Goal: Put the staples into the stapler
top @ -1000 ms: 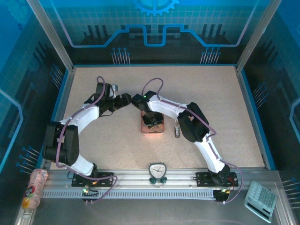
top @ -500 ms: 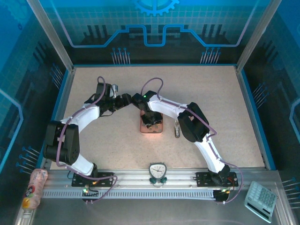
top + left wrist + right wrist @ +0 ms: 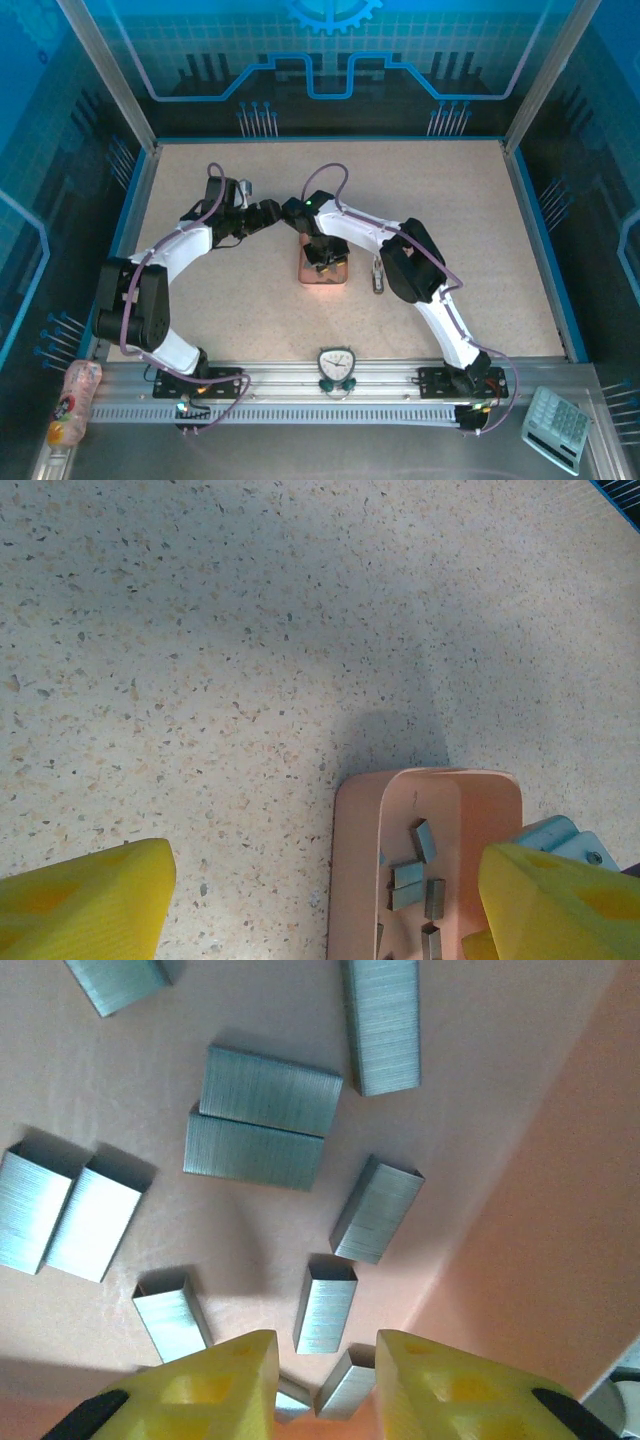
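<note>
Staples (image 3: 268,1090): a dozen or so short grey strips, loose on the floor of the pink tray (image 3: 520,1260), lying at all angles. Two pairs lie side by side, touching; the rest are single.

Nearest strip (image 3: 325,1308): single, close to the tray's side wall. It sits just ahead of the right tool (image 3: 328,1352), in line with the gap between the fingertips. Its long axis runs roughly along that gap, so the fingers would close across its narrow width. A second strip pokes out from under the tips, partly hidden.

Right tool: yellow fingers drawn close with a narrow gap left between them. Nothing seen clamped. Low over the tray floor, inside the tray.

Left tool (image 3: 325,900): fingers spread wide, empty. It hangs over bare tabletop (image 3: 200,630) off the tray's far-left corner, with the tray rim (image 3: 350,860) just entering between its fingers.

Judgement: the right arm is plainly the nearer and the one placed to pick. A short advance and a close should take the single strip.

Small pale object on the tabletop just right of the tray, seen from above, is probably the stapler (image 3: 378,276). Too small to tell whether it is open.
</note>
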Available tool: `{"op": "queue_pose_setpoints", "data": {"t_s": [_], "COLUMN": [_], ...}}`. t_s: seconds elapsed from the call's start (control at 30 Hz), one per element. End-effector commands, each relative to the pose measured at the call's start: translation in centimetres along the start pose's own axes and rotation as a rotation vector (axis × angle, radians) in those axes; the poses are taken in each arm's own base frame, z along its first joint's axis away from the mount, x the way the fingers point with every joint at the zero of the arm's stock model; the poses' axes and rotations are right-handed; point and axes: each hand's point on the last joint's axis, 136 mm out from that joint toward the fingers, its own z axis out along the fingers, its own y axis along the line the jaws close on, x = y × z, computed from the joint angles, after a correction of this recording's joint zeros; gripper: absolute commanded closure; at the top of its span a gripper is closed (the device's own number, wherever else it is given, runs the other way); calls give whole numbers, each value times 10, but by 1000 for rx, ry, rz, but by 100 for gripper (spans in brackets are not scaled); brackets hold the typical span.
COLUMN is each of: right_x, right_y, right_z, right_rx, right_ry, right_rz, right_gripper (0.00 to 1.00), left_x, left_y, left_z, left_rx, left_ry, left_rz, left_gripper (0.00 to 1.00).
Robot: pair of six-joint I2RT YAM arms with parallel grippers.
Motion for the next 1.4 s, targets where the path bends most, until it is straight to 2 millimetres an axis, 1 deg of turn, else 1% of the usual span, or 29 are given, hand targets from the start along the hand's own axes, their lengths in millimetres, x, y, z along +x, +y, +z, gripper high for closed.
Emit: {"op": "queue_pose_setpoints", "data": {"t_s": [0.0, 0.2, 0.3, 0.5, 0.63, 0.7, 0.77, 0.87, 1.0, 1.07, 1.2, 1.3, 1.37], "right_x": [5, 5, 6, 4, 3, 3, 2, -2, -11, -11, -5, 5, 15], "right_y": [-2, -4, 0, 7, 5, 6, 4, 4, 2, -1, -10, -18, -23], "right_z": [14, 20, 25, 32, 33, 34, 33, 23, -10, -26, -54, -67, -71], "right_rx": [21, 25, 7, -43, -63, -73, -76, -77, -99, -104, -122, -130, -137], "right_ry": [61, 79, 95, 93, 90, 89, 85, 45, -48, -86, -150, -178, -179], "right_rz": [9, 16, 11, 18, 27, 24, 27, 17, 18, 19, 36, 51, 59], "right_gripper": [67, 66, 68, 72, 76, 83, 83, 84, 84, 84, 84, 84, 83], "left_x": [1, 1, 1, 1, 1, 1, 1, 0, 0, -1, 0, 0, 0], "left_y": [3, 3, 3, 3, 3, 2, 2, 1, 0, -1, -5, -12, -18], "left_z": [1, 1, 1, 1, 1, 1, 1, 0, -2, -3, -6, -12, -18], "left_rx": [7, 8, 7, 7, 8, 10, 10, 13, 16, 16, 29, 46, 56], "left_ry": [13, 14, 13, 14, 14, 14, 14, 13, 8, 4, 2, -7, -14], "left_rz": [-18, -19, -18, -18, -18, -18, -17, -16, -12, -7, -1, 6, 23], "left_gripper": [19, 19, 19, 19, 19, 20, 20, 20, 20, 20, 20, 20, 19]}}
